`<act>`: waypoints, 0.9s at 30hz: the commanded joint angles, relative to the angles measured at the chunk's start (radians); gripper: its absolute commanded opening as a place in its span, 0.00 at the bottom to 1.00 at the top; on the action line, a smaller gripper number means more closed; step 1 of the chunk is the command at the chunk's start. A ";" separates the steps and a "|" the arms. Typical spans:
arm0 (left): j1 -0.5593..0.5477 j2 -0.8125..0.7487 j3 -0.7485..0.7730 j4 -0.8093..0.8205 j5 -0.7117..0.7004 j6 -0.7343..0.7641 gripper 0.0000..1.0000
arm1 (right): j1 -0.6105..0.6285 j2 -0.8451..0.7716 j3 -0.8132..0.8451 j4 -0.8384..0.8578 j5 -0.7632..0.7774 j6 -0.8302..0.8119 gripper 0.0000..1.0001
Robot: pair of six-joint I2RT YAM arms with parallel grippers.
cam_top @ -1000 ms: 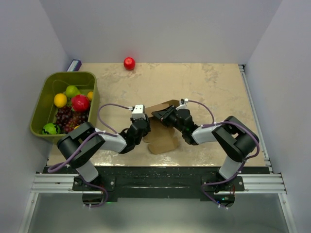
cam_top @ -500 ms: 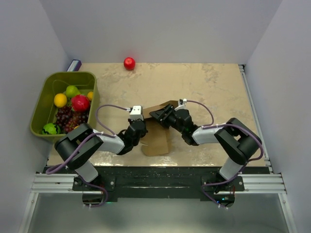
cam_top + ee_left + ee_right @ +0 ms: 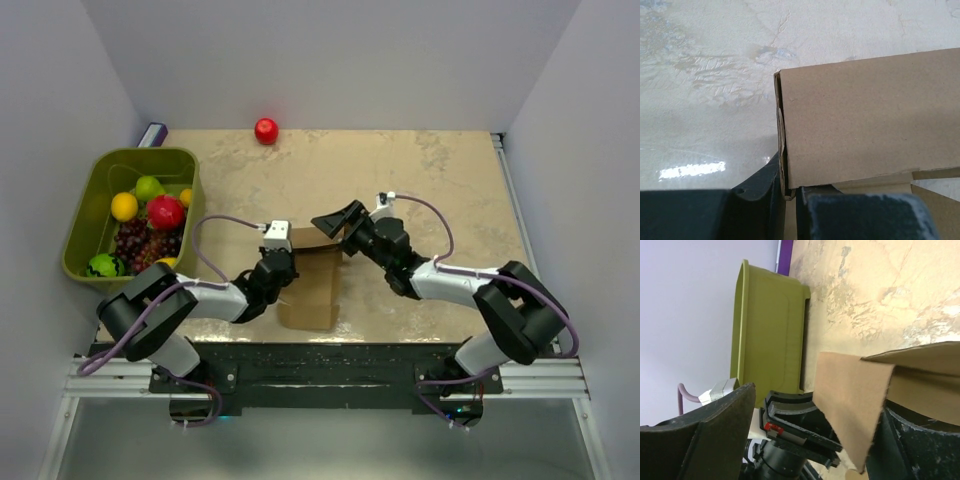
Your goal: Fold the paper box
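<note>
Where the left gripper [image 3: 790,195] closes, its dark fingers [image 3: 760,190] pinch the layered edge of the paper box [image 3: 870,120], which is smooth, creased brown cardboard at the 6 o'clock edge of the table [image 3: 450,170]. At the box's 1 o'clock, the right gripper [image 3: 343,220] gapes wide, holding nothing, with a flap between its jaws. The green plastic bin [image 3: 140,155] sits at 10 o'clock.

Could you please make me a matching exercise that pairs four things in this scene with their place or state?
Column one:
1. paper box
2. red ball
3. left end effector
4. right end effector

Column two:
A. jaws spread wide
B. on its own, far from everything else
C. closed on a cardboard edge
D. lying between the two end effectors

Pairs: 1-D, 2-B, 3-C, 4-A
</note>
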 commanded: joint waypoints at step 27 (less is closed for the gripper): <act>0.259 -0.222 0.134 -0.485 0.482 0.151 0.00 | -0.164 -0.449 -0.023 -0.517 -0.050 -0.792 0.84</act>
